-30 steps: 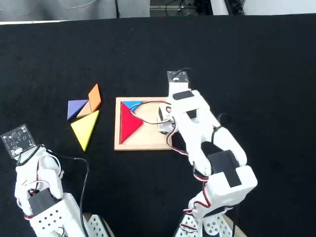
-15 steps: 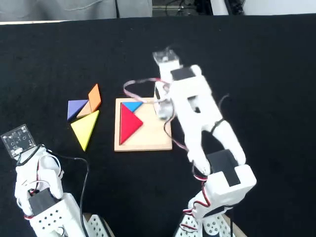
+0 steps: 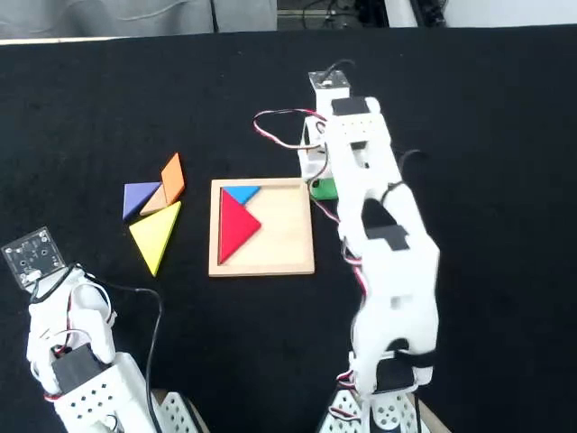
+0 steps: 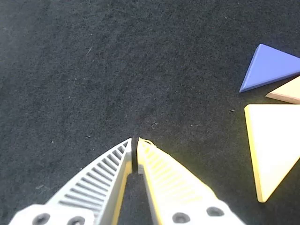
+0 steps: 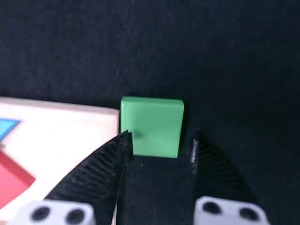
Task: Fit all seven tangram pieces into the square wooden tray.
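Right gripper [image 5: 160, 138]: jaws parted, straddling the green square [image 5: 151, 125], not clamped on it. The square lies on the cloth against the tray [image 3: 261, 263], outside its far right corner.

In the tray: red triangle [image 3: 236, 225], blue triangle [image 3: 241, 192].

Left of the tray: yellow triangle [image 3: 155, 234], purple triangle [image 3: 138, 198], orange piece [image 3: 173, 177].

Left gripper [image 4: 136, 143]: closed, empty, well left of the tray.

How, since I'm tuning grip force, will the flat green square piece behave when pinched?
The flat green square piece looks rigid, so it likely won't flex. Its smooth sides might slip in the right gripper. Lying flat, it should slide, not roll.
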### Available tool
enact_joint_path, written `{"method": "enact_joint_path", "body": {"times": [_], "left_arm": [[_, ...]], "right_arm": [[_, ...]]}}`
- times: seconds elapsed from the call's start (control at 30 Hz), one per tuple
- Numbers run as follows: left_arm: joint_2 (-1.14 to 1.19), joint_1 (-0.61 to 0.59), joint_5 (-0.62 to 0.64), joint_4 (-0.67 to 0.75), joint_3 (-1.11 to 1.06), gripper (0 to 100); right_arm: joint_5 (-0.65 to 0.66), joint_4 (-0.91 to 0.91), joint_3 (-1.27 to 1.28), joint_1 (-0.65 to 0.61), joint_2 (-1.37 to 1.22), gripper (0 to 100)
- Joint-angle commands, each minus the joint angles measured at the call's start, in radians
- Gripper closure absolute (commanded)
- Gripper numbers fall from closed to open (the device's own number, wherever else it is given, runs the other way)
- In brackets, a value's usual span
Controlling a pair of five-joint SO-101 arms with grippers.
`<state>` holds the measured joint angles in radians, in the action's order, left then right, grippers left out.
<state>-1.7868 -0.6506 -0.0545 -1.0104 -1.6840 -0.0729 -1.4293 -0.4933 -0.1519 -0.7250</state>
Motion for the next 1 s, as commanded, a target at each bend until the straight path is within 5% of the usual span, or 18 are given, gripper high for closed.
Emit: {"method": "enact_joint_path", "body": {"times": [0.0, 0.23, 0.97], "left_arm": [[-0.005, 0.008, -0.005, -0.005, -0.018, 97], [-0.005, 0.008, -0.005, -0.005, -0.018, 97], [-0.005, 0.008, -0.005, -0.005, -0.018, 97]], "right_arm": [[-0.015, -0.072, -0.2, 0.008, -0.067, 80.2], [-0.034, -0.186, -0.401, 0.008, -0.202, 67.5], [-0.037, -0.226, -0.478, -0.048, -0.286, 73.7]]}}
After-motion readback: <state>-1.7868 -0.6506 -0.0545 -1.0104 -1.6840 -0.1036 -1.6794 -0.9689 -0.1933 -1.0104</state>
